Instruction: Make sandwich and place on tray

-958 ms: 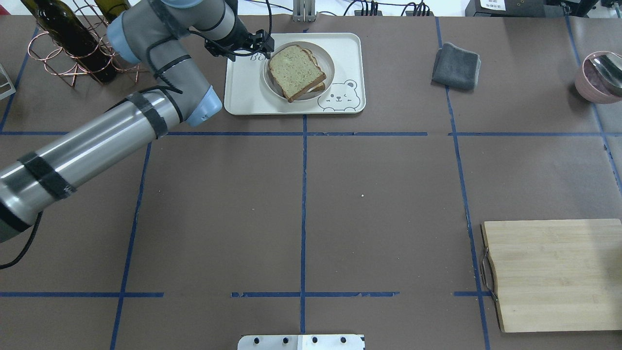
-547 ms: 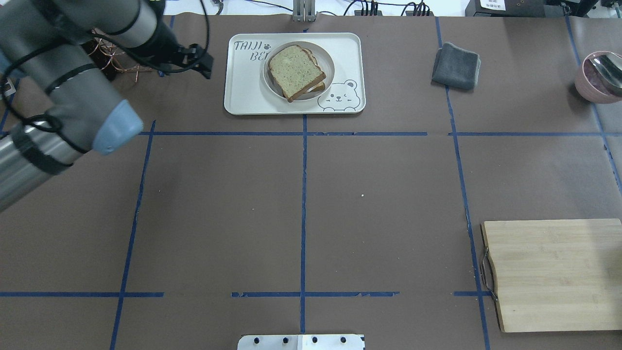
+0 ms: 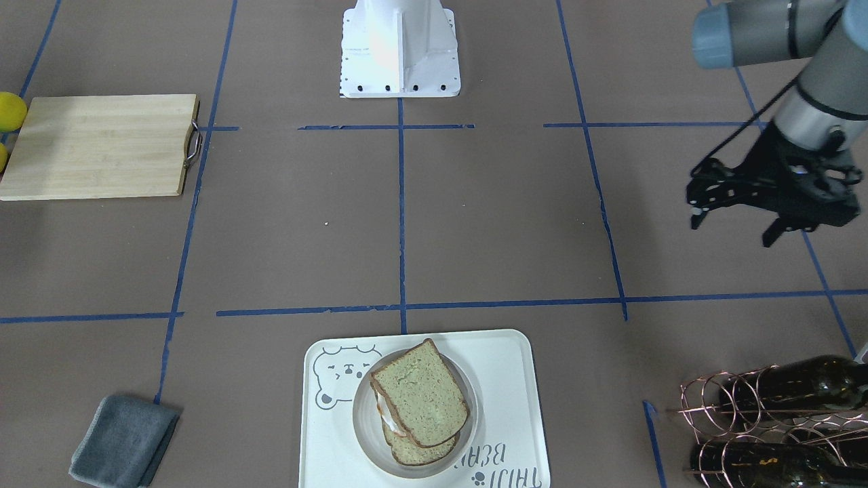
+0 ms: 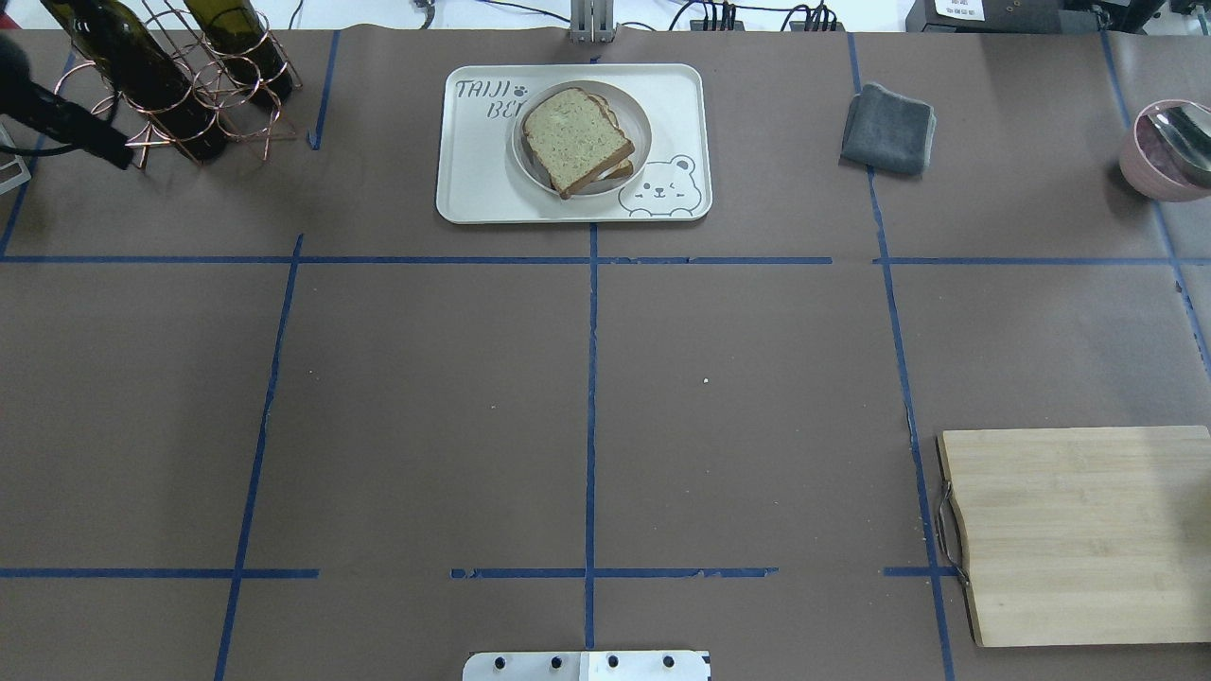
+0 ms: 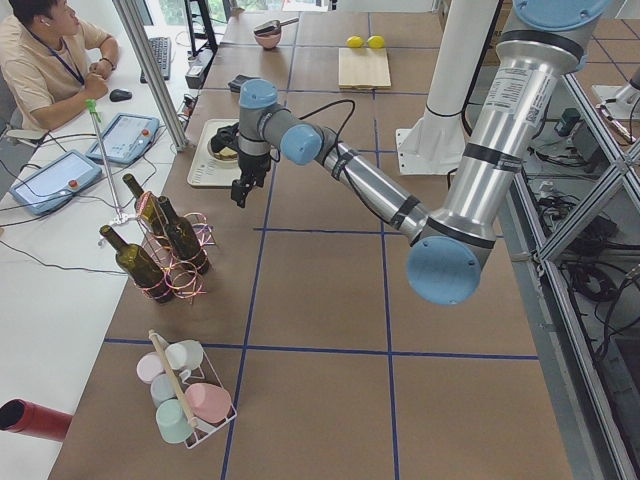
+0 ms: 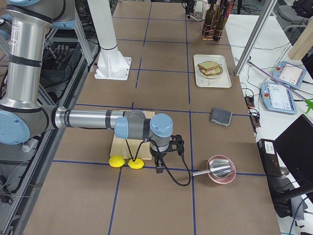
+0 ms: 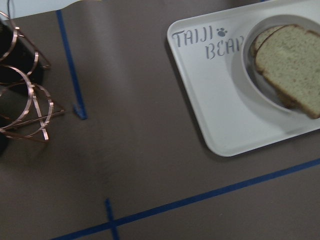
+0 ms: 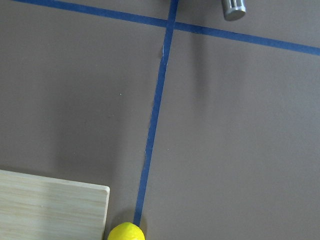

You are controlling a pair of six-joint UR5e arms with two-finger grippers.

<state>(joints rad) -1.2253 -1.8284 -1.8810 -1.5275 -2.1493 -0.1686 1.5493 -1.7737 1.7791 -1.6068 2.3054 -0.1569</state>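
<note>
The sandwich [image 4: 573,138], two bread slices with a bit of egg showing between them, lies in the small whitish bowl [image 4: 640,121] on the off-white bear tray [image 4: 473,184] at the table's far middle. It also shows in the front view [image 3: 420,403] and the left wrist view [image 7: 295,55], on the tray [image 7: 225,115]. My left gripper [image 3: 732,227] is open and empty, held above the table well left of the tray, near the wine rack. My right gripper [image 6: 159,166] shows in the right side view, by the lemons; it is open.
A copper wine rack with bottles [image 4: 161,85] stands at the far left. A grey cloth [image 4: 887,128] lies right of the tray. A wooden cutting board [image 4: 1079,534] lies at the near right, with lemons [image 3: 10,112] beside it. A pink bowl with a scoop [image 4: 1168,151] stands at the far right.
My left arm has drawn back from the bowl's edge on the tray, leftward, almost out of the overhead view. The sandwich, bowl and tray have stayed put.
</note>
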